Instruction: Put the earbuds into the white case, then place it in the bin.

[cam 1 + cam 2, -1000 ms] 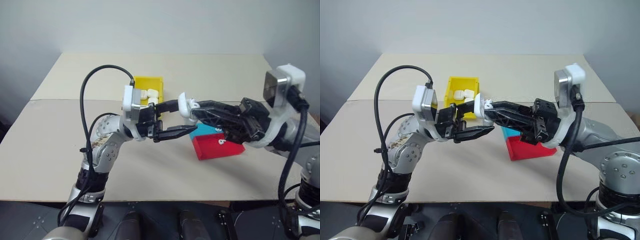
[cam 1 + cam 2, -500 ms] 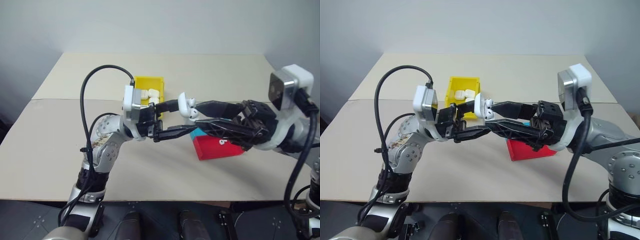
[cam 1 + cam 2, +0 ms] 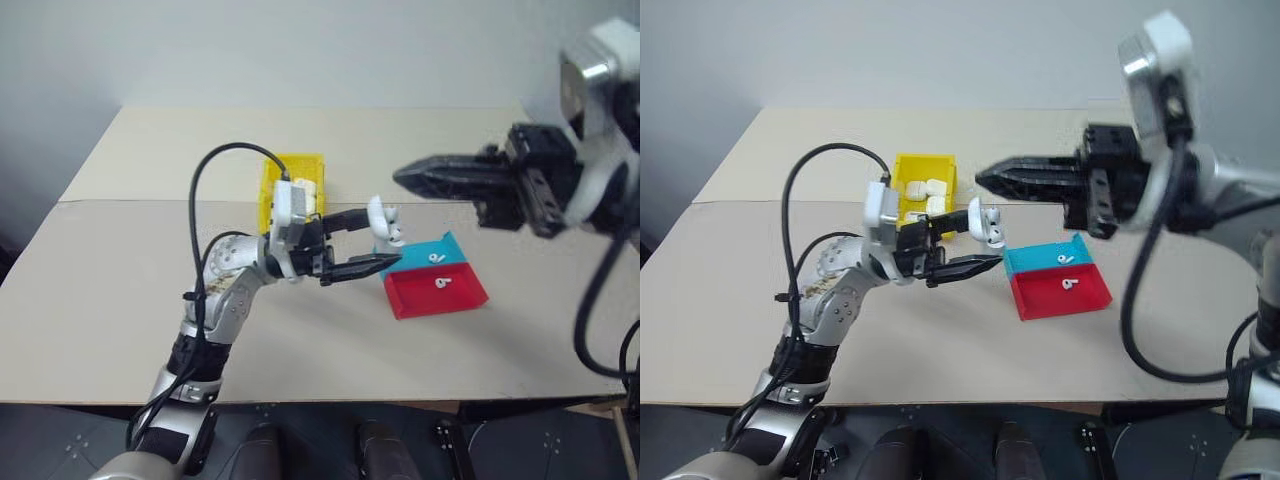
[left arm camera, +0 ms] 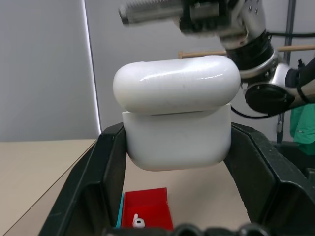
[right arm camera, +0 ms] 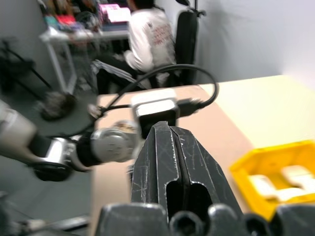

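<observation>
The white case [image 4: 177, 115], its lid open, sits clamped between the two black fingers of my left gripper [image 3: 381, 238], which holds it above the table just right of the yellow bin [image 3: 902, 175]. Up and to the right of the case, my right gripper [image 3: 405, 177] hangs shut and empty, pointing left, its closed tips [image 5: 172, 147] clear of the case. One earbud [image 3: 432, 258] lies in the teal tray and another earbud [image 3: 441, 282] in the red tray.
The teal tray [image 3: 455, 248] and the red tray [image 3: 410, 297] lie side by side on the table, right of my left gripper. Several white cases [image 3: 925, 190] rest in the yellow bin. A seated person [image 5: 147, 37] shows in the right wrist view's background.
My right gripper has pulled up and away from the case and closed. The case's lid, open before, is still open. My left gripper has shifted slightly right, still gripping the case.
</observation>
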{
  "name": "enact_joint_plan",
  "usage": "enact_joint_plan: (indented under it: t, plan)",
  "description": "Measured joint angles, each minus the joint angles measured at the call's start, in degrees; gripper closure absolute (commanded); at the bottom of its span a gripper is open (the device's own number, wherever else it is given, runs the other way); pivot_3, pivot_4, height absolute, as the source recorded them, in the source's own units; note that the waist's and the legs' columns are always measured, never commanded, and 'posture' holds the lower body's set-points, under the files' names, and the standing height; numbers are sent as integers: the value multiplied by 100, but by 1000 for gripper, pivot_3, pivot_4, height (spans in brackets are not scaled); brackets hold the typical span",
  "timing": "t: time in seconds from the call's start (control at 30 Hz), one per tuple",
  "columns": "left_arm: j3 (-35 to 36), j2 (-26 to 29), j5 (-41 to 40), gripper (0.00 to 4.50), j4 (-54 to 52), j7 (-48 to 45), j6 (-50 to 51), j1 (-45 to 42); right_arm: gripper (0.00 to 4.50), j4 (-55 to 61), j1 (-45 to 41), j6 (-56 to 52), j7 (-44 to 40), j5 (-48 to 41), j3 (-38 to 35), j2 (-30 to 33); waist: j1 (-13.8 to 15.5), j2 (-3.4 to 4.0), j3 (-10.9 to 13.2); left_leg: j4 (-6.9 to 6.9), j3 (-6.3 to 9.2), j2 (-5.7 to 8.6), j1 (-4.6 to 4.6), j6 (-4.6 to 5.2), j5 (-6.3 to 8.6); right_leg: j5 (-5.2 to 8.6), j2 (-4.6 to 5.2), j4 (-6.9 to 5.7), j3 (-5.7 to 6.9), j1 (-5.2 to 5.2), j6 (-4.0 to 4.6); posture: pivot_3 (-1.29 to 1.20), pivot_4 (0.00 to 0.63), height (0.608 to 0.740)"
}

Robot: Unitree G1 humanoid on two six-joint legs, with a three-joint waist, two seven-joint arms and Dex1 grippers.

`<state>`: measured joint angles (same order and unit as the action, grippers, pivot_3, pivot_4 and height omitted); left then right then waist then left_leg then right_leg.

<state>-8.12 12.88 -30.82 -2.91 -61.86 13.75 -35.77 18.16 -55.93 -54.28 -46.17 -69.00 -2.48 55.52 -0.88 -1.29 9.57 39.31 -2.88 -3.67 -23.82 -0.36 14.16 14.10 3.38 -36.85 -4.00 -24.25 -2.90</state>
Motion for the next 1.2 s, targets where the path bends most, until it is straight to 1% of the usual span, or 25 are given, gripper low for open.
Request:
enact_joint_plan:
  t: [0.07, 0.13, 0.2, 0.33, 0.4, 0.5, 0.6, 0.8, 0.87, 0.97, 1.03, 1.07, 1.1, 1.17, 1.2]
  plan:
    - [-50, -35, 144, 1712, 99, 26, -101, -19, 4480, -206, -561, -81, -236, 474, 476, -128, 7, 0, 0, 0, 0, -1, -5, 1, 0, 0, 1, 3, 1, -3, 0, 0, 150, 740]
    - [-71, -61, 176, 1712, 163, 32, -124, -26, 4480, -298, -918, -94, -558, 930, 906, -164, 15, 0, 0, 0, -2, -2, -8, 3, 2, 1, 1, 8, 2, -5, 0, 0, 150, 740]
    - [-73, -60, 218, 1712, 168, 33, -138, -36, 4480, -309, -1101, -104, -927, 1314, 1299, -205, 36, 0, 0, 0, 0, -2, -17, 5, 3, 1, 2, 12, 5, -6, 0, 0, 150, 740]
    - [-66, -60, 304, 1712, 256, 55, -202, -107, 4480, -154, -1146, -106, -1565, 2091, 2089, -192, 67, 0, 0, 6, 0, -2, -30, 8, 5, 1, 3, 12, 8, -14, -1, 0, 150, 740]
    - [-81, -66, 387, 1712, 317, 75, -227, -111, 4480, -86, -1168, -104, -1744, 2321, 2206, -197, 76, 1, 0, 8, 1, -2, -38, 8, 5, 1, 3, 11, 9, -24, -1, 0, 150, 740]
    - [-73, -65, 395, 1712, 328, 184, -241, -111, 4480, -85, -1194, -112, -1831, 2532, 2187, -180, 85, 1, 0, 9, 1, -2, -38, 9, 5, 1, 3, 11, 10, -23, -1, 0, 150, 740]
    - [7, -48, 372, 1712, 268, 275, -241, -85, 4480, -117, -1070, -213, -1854, 2632, 2059, -31, 99, 0, 0, 12, 2, -3, -37, 9, 5, 1, 3, 10, 11, -22, -1, 0, 150, 740]
    - [131, 139, 336, 1712, -126, 492, -111, 174, 4480, -287, -605, -365, -1631, 2718, 1268, 173, 113, 2, -1, 15, 1, -3, -35, 10, 6, 1, 4, 8, 10, -19, -1, 0, 150, 740]
    - [203, 167, 317, 1712, -218, 512, -108, 209, 4480, -255, -341, -392, -1513, 2684, 1008, 169, 124, 1, 0, 19, 2, -3, -36, 11, 6, 1, 3, 8, 10, -18, -1, 0, 150, 740]
    - [317, 197, 259, 1712, -449, 722, -100, 214, 4480, -259, -102, -717, -1140, 2285, 357, -115, 121, 2, -1, 23, 0, -3, -36, 13, 8, 0, 4, 3, 7, -18, -1, 0, 150, 740]
    - [429, 161, 334, 1712, -537, 1122, -79, 209, 4480, -237, 38, -879, -790, 2035, -223, -227, 141, 2, -1, 26, 6, -4, -33, 14, 8, 0, 3, 4, 11, -12, -1, 0, 150, 740]
    - [525, 26, 459, 1712, -527, 1686, 130, 132, 4480, -62, 344, -873, -547, 2021, -628, -285, 172, -4, -4, 28, 13, -4, -34, 16, 10, 0, 3, 6, 17, -4, -1, 0, 150, 740]
    - [688, -95, 583, 1712, -479, 2234, 322, 2, 4480, 74, 630, -829, -354, 2031, -853, -390, 192, -12, -5, 46, 26, -5, -38, 25, 15, 0, 3, 5, 28, 1, -2, 0, 150, 740]
    - [1007, -216, 836, 1712, -328, 3229, 639, -370, 4480, 370, 1219, -736, -41, 2069, -1005, -579, 192, -14, -6, 53, 24, 3, -44, 25, 15, -6, 8, 3, 23, 0, -13, 0, 150, 740]
    - [1083, -261, 1061, 1712, -140, 3667, 649, -579, 4480, 624, 1552, -655, 155, 2248, -972, -565, 198, -14, -7, 53, 24, 7, -43, 25, 15, -7, 12, 2, 21, 1, -14, 0, 150, 740]
